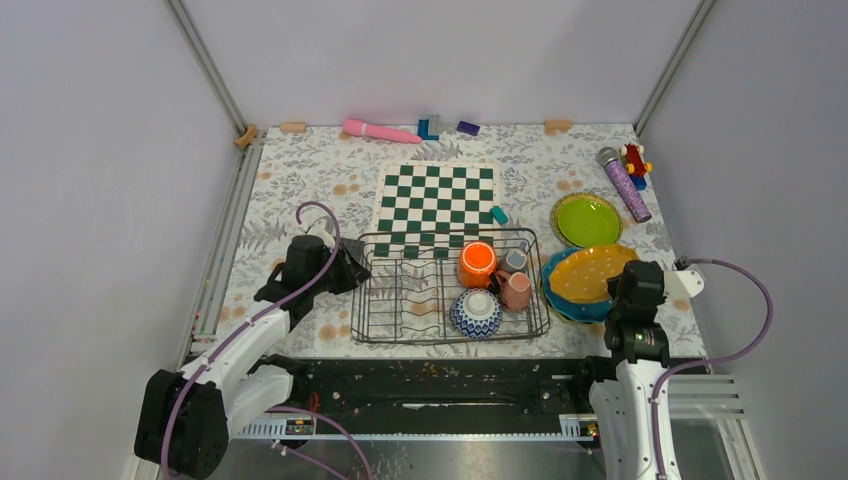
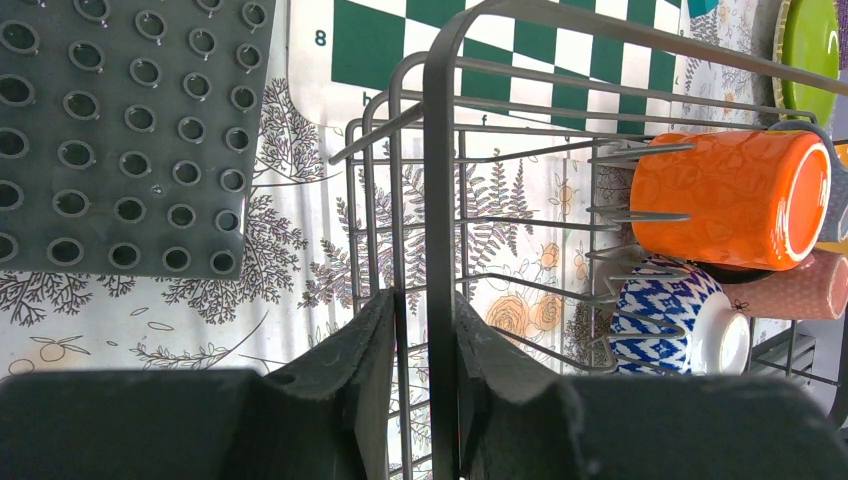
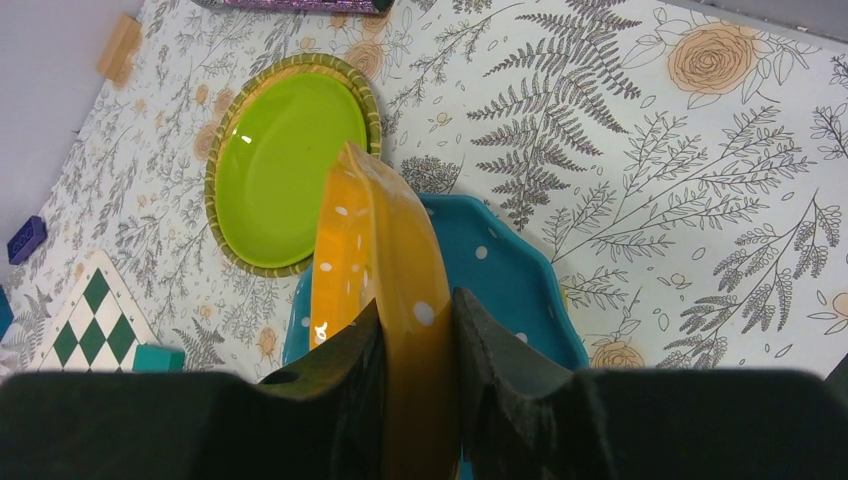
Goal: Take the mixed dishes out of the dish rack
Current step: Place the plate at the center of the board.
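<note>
Yellow-orange plate (image 3: 370, 230) pinched edge-on in right tool (image 3: 418, 305), over teal plate (image 3: 510, 290); left tool (image 2: 422, 305) clamps dish rack (image 2: 436, 180) wire. Next, likely: lower flat, release

The left arm (image 1: 250, 340) reaches from the near left toward the far side, with its wrist turned to the right. The left gripper (image 2: 425, 312) has both fingers closed around a wire of the dish rack (image 2: 440, 150), and it seems to touch it. The right arm (image 1: 625, 400) stands less steep at the near right. The right gripper (image 3: 418, 315) pinches the rim of the yellow plate (image 3: 372, 230) between its pads.
</note>
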